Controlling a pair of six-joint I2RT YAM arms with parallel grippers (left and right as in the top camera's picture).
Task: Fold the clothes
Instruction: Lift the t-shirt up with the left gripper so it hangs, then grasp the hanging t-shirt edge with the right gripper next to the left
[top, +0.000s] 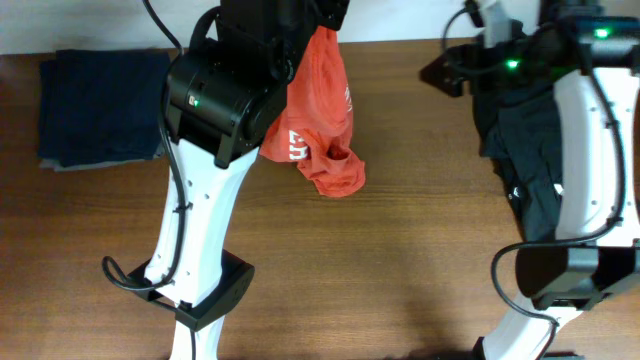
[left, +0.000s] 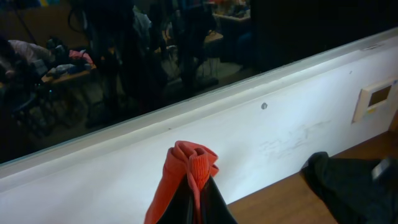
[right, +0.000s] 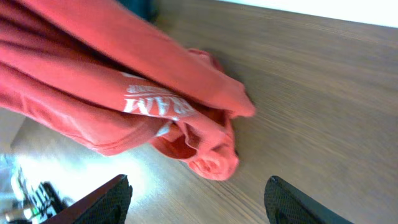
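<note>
The orange-red shirt (top: 320, 120) hangs clamped in the left claw (left: 194, 190); right claw (right: 196, 202) apart, facing it.

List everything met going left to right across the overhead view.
Folded navy-blue garment → left arm → orange-red shirt, hanging down onto the table → black garments. The right arm overlaps the black garments, so it is left out.

The wooden table (top: 400, 270) bore a folded navy garment (top: 100, 105) at left, black garments (top: 528, 160) at right, and the shirt's (top: 330, 170) bunched lower end between.
</note>
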